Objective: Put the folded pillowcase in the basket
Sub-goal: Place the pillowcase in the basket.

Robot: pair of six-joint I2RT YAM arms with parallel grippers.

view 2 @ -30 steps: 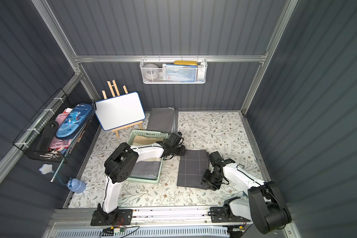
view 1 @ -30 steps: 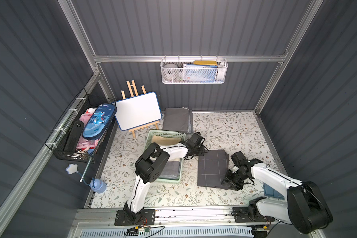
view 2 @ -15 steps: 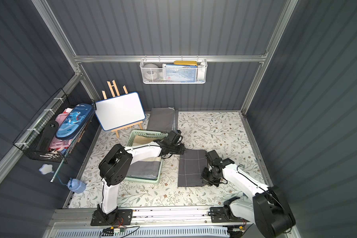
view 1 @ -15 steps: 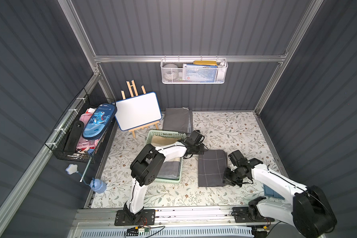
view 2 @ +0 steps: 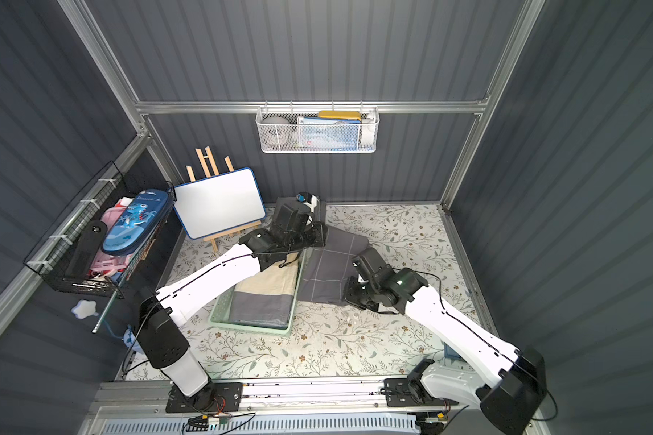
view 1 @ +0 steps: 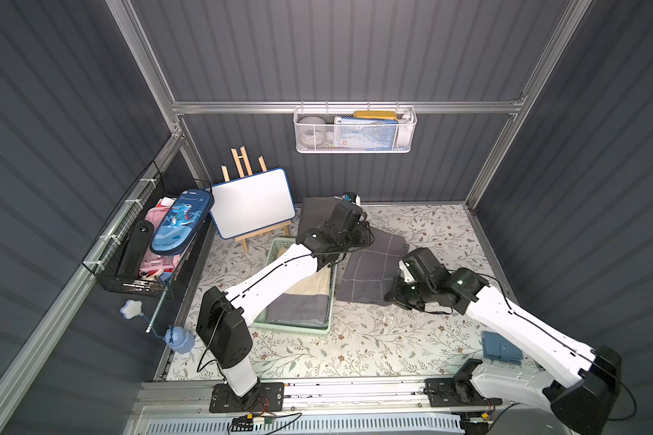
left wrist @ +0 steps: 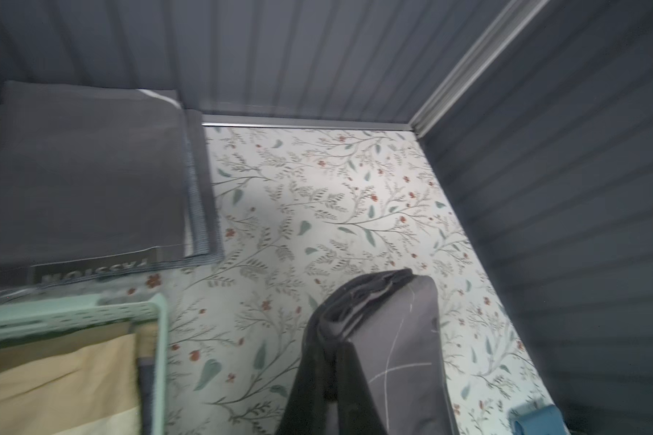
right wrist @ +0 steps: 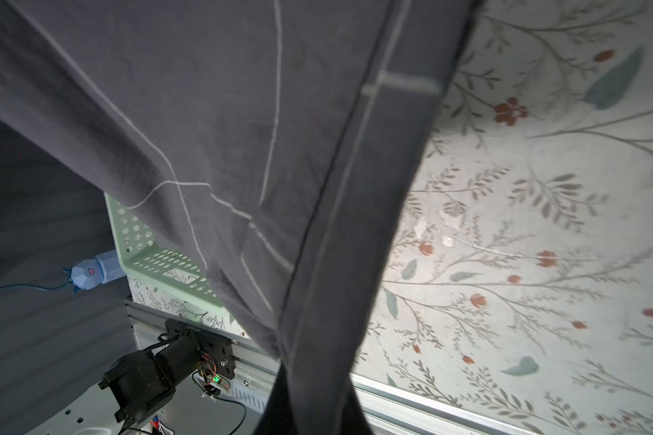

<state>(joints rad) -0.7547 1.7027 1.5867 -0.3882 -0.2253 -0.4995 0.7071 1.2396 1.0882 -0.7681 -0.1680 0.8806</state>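
Left and right jaws clench opposite ends of the pillowcase (view 1: pixel 370 267) beside the basket (view 1: pixel 291 330).

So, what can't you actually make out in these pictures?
- Left gripper: jaws hidden under its wrist in both top views.
- Right gripper: same; its wrist view shows pillowcase, fingers only at the bottom edge.
- Basket: far half covered by left arm.
- Mesh basket contents: too small.
- Blue thing: partly behind right arm.
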